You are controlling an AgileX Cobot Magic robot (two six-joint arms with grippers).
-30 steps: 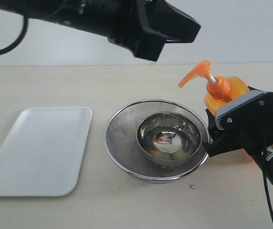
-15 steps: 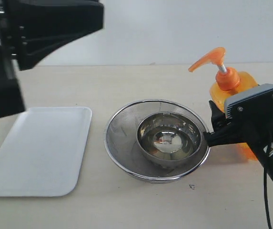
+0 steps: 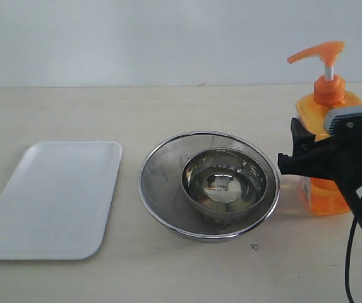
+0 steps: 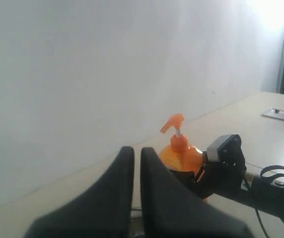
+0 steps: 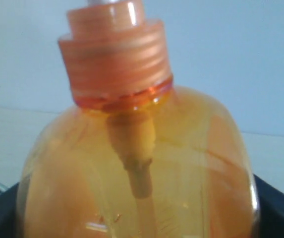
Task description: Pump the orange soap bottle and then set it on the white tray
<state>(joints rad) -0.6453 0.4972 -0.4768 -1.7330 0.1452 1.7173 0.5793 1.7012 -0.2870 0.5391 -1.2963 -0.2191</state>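
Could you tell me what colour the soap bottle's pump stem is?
White stem, clearest in the exterior view.

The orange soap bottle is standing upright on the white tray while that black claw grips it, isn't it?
Not quite. The orange soap bottle is upright and the right gripper does grip it, but it stands on the table, right of the steel strainer. The white tray lies on the strainer's other side, apart from the bottle. The exterior view shows this.
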